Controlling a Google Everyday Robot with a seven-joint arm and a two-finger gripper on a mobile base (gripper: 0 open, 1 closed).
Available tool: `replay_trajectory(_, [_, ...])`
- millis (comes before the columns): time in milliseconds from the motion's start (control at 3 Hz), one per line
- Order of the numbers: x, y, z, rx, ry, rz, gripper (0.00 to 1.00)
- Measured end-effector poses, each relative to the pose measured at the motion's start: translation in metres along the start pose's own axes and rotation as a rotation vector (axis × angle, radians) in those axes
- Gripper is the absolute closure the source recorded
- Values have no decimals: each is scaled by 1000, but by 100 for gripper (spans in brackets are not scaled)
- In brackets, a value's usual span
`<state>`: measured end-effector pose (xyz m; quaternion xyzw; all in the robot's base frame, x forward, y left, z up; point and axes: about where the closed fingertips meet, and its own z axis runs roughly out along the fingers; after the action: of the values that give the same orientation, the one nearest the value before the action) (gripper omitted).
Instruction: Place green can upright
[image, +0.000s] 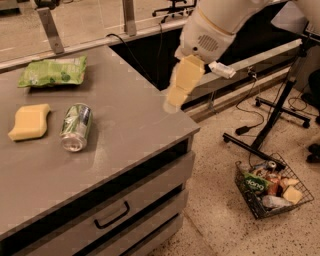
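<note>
Currently the green can (76, 126) lies on its side on the grey desk (130, 115), toward the left part of the top. Its long axis runs roughly front to back, with one silver end facing the near edge of the desk and the green label with pale markings turned upward. Just beside it on the left, close but apart from it, lies a yellow sponge (29, 121), flat on the surface. Farther back on the desk, well apart from both, a flat green snack bag (52, 71) rests near the rear edge.

The end effector (174, 97) hangs in the air over the right edge of the desk, near its front corner, well apart from the can and touching nothing. It is a pale yellow piece pointing down and to the left from the arm's white housing (210, 30), which comes in from the upper right. Whether it is released or clenched I cannot tell; nothing is seen in its grasp.

Below the top, the desk front shows drawers, one with a dark handle (112, 216). On the speckled floor to the right stands a wire basket (260, 214) holding assorted packets, and behind it are the black legs of a stand (270, 125).
</note>
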<state>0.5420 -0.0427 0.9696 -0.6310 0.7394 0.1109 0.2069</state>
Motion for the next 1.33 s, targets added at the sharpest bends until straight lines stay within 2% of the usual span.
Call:
replay_trajectory(333, [-33,-3,21,-34,54,93,0])
replay_trajectory(667, [-58,0,39,16,151,90,0])
replay_trajectory(1000, [-59,0,39,16,147,90,0])
replay_trajectory(1333, [-72,-1,52,-20,138,24,0])
